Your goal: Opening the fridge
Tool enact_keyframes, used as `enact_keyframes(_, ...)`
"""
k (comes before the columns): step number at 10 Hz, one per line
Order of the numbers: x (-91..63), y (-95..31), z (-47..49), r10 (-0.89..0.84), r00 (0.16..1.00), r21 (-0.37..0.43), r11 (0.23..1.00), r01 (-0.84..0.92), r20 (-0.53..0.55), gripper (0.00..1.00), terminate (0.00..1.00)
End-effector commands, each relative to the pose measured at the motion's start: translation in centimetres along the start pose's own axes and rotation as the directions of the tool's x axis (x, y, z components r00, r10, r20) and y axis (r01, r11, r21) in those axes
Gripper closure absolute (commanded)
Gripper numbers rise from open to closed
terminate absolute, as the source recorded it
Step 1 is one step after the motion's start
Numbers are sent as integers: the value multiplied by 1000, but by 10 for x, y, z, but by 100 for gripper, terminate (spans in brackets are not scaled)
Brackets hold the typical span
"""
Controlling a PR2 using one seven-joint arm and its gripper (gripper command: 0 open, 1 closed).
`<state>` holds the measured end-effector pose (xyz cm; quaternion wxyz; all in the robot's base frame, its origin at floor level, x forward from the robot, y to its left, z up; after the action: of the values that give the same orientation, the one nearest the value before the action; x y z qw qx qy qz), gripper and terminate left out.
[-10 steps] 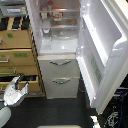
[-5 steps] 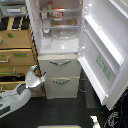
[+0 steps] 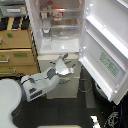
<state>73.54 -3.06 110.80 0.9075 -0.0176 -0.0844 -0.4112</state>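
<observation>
Fridge (image 3: pixel 55 30): tall, white, centre of the exterior view; upper door (image 3: pixel 107 50) swung wide toward the view's right, lit shelves exposed, green-and-white sticker (image 3: pixel 111 65) on the door. Lower drawers (image 3: pixel 70 75) closed. Gripper (image 3: pixel 64 64) before them; finger spread unclear, cannot tell.

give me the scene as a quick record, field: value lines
fridge: white, upper compartment open, shelves with items inside
door: swung wide toward the exterior view's right, sticker on inner face
lower drawers: appear closed
gripper: in front of the top drawer, jaw state unclear, holding nothing visible
arm: reaches in from lower left
cabinet: tan, left of fridge
</observation>
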Motion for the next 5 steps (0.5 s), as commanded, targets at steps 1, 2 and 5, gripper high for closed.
enact_keyframes(1,465,-337,-58,-304,950,25,952,306,-72,0,0)
enact_keyframes(2,514,-376,-78,-327,942,19,944,329,-81,0,0)
enact_keyframes(5,663,-450,-105,-274,955,-2,961,276,-109,0,0)
